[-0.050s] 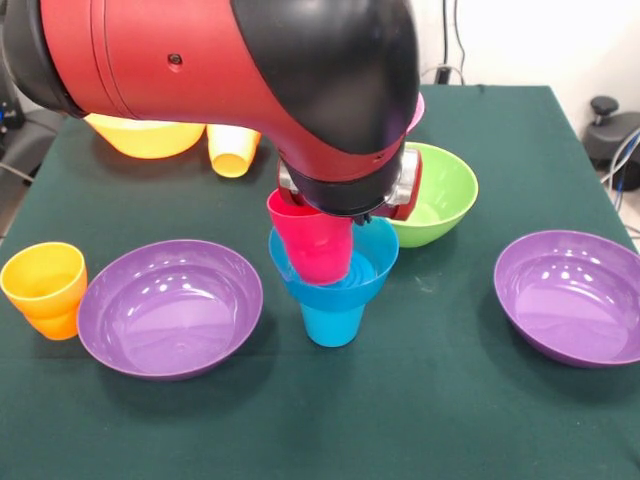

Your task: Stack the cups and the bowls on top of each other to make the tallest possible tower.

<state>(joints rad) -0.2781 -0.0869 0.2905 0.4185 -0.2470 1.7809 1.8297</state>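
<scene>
table (500, 130): dark green cloth
tower: red cup (310, 245) tilted in small blue bowl (375, 262) on blue cup (332, 322)
jaws: at rim of red cup, state cannot tell
next: lime green bowl (440, 195) just behind-right

A dark green table (440, 420) carried an orange cup (45, 290), two purple bowls (170, 307) (570, 297), a blue cup (332, 322), a lime green bowl (440, 195), a yellow cup (232, 150) and an orange-yellow bowl (145, 135).
</scene>
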